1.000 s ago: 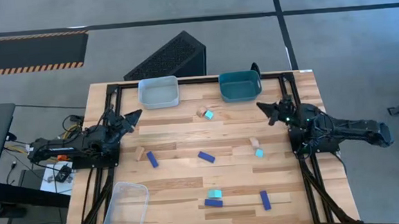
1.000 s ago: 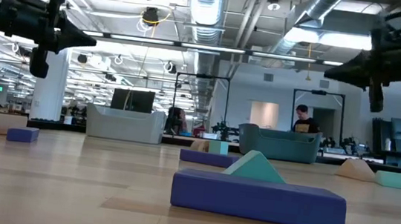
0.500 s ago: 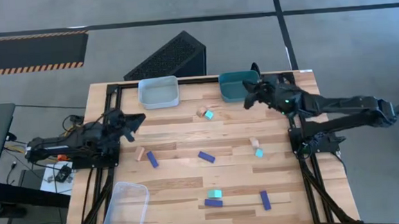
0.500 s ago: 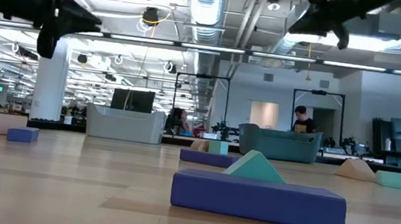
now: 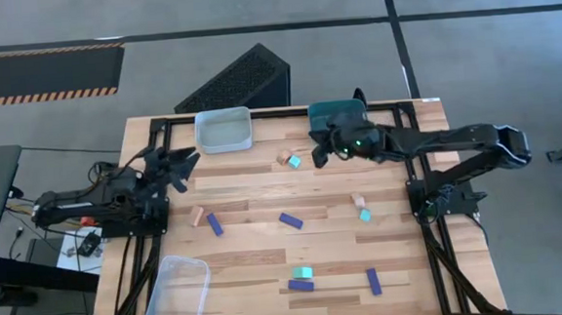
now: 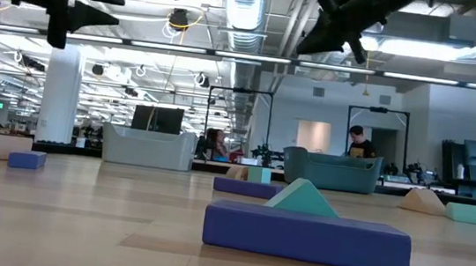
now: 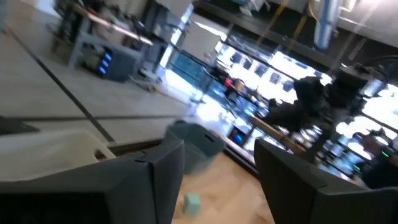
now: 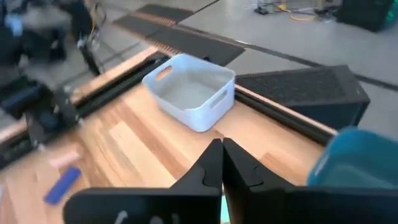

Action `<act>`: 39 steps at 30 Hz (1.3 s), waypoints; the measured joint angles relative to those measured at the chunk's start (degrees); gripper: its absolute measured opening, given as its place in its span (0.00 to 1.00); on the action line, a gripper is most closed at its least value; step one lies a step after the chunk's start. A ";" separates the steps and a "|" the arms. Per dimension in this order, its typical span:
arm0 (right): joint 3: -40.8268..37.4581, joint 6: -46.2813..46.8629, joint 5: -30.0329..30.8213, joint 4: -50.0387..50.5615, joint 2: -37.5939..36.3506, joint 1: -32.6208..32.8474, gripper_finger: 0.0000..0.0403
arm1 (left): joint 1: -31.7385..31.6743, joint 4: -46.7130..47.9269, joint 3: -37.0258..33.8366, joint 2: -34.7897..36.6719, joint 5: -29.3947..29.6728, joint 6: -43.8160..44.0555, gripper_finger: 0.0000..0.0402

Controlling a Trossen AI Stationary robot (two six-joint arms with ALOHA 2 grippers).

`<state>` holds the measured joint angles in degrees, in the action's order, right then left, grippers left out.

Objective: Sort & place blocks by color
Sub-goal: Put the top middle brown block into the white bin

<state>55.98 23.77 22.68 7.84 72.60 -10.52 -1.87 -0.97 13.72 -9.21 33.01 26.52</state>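
- The table [image 5: 264, 193] is showing pale wooden planks with a smooth, slightly shiny finish, framed in black metal.
- The pale grey bin [image 5: 224, 130] and teal bin [image 5: 329, 114], upper centre, are looking like matt plastic.
- The clear bin [image 5: 177, 293], lower left, is appearing as see-through glossy plastic.
- The blocks [image 5: 290, 219] are showing smooth painted faces.

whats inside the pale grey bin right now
Nothing that shows: the pale grey bin looks empty from above and in the right wrist view, bare floor and walls. No block is in it. Only the strip behind its near wall stays hidden in the wrist view.
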 joint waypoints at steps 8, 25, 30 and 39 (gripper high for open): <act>8.87 -7.39 -10.91 10.61 -0.75 -7.49 0.20 | 0.00 -18.72 0.02 -16.84 1.39 -1.89 0.42; 8.92 -5.39 -10.85 30.07 -2.99 -8.13 0.61 | 1.48 -29.71 8.41 -40.96 1.82 -8.93 0.42; 2.92 0.16 -10.63 28.71 -3.44 -5.50 0.62 | 0.34 -26.35 13.53 -47.68 0.26 -12.51 0.42; -2.21 12.60 -6.95 26.69 -3.67 3.34 0.62 | -4.38 -20.81 23.35 -61.63 -9.08 -12.62 0.46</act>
<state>53.77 36.36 15.73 34.53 68.93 -7.18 -6.25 -21.79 37.07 -70.85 23.93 13.89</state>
